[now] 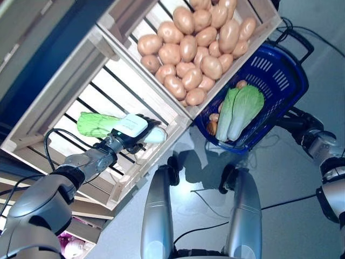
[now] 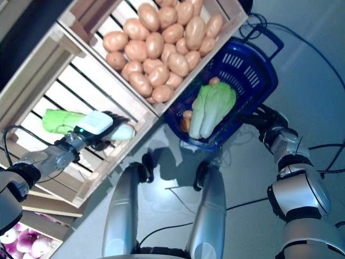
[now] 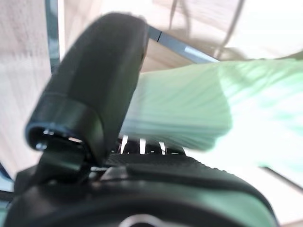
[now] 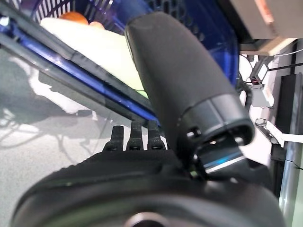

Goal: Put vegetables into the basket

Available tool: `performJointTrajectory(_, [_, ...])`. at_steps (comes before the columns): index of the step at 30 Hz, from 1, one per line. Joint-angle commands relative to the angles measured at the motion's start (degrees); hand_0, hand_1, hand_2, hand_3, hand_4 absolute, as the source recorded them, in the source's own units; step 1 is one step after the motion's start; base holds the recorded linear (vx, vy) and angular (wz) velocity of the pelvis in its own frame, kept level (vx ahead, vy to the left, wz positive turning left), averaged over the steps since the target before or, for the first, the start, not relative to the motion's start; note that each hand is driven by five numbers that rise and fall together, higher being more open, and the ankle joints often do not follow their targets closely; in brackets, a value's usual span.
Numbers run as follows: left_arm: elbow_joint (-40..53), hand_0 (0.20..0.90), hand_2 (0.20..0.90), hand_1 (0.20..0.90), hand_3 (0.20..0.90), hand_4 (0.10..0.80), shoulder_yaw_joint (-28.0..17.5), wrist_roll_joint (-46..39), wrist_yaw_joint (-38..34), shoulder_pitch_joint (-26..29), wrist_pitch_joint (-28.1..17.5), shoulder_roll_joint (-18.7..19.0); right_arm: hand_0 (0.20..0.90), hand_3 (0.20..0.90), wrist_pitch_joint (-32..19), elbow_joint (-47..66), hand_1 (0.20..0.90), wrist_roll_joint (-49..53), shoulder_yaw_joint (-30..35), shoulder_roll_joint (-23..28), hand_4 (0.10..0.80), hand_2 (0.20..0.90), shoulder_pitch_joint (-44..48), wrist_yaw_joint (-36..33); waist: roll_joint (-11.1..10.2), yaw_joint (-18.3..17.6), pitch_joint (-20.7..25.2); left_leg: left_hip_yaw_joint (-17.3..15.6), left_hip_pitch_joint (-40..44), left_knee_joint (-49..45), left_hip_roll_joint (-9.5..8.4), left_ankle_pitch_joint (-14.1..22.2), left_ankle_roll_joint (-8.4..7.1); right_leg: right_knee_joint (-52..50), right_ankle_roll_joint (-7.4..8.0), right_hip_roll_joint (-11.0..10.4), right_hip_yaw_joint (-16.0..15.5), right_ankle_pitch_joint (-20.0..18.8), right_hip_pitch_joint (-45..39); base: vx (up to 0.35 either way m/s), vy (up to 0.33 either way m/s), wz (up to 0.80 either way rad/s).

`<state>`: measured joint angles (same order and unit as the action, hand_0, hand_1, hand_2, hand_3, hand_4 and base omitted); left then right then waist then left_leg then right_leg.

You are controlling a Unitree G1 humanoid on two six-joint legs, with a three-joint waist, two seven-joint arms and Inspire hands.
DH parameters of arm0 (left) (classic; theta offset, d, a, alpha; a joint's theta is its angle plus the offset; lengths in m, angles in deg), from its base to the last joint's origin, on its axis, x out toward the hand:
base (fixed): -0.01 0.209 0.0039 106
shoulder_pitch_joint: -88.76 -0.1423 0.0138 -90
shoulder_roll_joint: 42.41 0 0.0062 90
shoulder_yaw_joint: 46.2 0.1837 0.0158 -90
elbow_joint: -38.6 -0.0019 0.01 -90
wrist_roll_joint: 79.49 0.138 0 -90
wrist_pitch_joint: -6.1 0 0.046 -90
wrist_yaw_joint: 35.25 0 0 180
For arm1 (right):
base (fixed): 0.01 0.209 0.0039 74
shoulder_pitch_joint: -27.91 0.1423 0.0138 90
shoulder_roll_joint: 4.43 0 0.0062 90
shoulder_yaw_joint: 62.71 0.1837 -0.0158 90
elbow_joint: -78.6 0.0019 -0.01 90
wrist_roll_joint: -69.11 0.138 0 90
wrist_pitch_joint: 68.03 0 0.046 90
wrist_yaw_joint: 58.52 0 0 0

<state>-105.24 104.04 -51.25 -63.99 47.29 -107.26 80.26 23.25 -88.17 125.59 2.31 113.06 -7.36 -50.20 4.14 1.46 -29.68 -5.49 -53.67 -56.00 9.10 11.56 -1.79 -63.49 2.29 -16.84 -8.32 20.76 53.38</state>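
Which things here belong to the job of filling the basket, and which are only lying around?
Job:
- cabbage under left robot hand
- blue basket, next to right robot hand
- two cabbages already inside

Around:
- potatoes
- wooden crates

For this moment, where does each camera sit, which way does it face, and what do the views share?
Left eye view: on the head, looking down at the crates, the potatoes and the blue basket; the left hand is on a cabbage.
Right eye view: beside it, same scene; the right hand is at the basket's edge.
Left wrist view: along the left hand's thumb at the cabbage.
Right wrist view: along the right hand's thumb at the basket's rim.
Shared: the cabbage, in the eye views and the left wrist view.
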Motion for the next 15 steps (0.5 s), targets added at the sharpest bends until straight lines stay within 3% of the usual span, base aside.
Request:
performJointTrajectory(1, [-2.2,0.900,0.900,0.900,0.900,0.800,-0.2,-2.9,5.5,0.9,3.2,0.6,0.900,0.900,-3.1,-0.1,0.900,0.7,2.2,2.8,0.800,0.900,2.3,-0.4,0.0,-0.3,-0.1,3.6,2.4,2.7,2.53,4.3,-4.15,4.7,3.52,-1.3,2.5,-4.8,-1.0,-0.060,0.013,0.04])
performJointTrajectory(7, [-4.9,0.900,0.900,0.900,0.900,0.800,0.7,-5.4,11.0,-0.5,4.5,0.2,0.900,0.900,-3.0,-0.4,0.900,0.7,1.7,3.1,0.800,0.900,2.3,-0.1,0.2,-0.5,-0.1,3.5,0.8,1.9,2.36,4.2,-3.84,4.4,3.55,-1.3,2.6,-5.1,0.3,-0.029,0.011,0.00])
performJointTrajectory(14, [-6.9,0.900,0.900,0.900,0.900,0.800,0.0,-8.0,11.1,-1.7,7.3,-0.3,0.900,0.900,-3.8,-0.2,0.900,1.3,1.1,3.3,0.800,0.900,3.1,0.1,0.3,-0.4,-0.1,3.4,0.0,1.5,2.31,4.1,-3.72,4.3,3.45,-1.2,2.6,-5.3,1.0,-0.020,0.002,-0.01])
performJointTrajectory(15, [-7.3,0.300,0.300,0.300,0.300,0.400,-0.7,-9.4,11.2,-1.6,6.9,-0.4,0.900,0.900,-3.7,0.0,0.900,1.5,0.9,3.2,0.800,0.900,3.6,-0.2,0.3,-0.3,-0.1,3.4,-0.1,1.5,2.30,4.1,-3.68,4.3,3.36,-1.1,2.6,-5.2,1.1,-0.041,-0.003,-0.02])
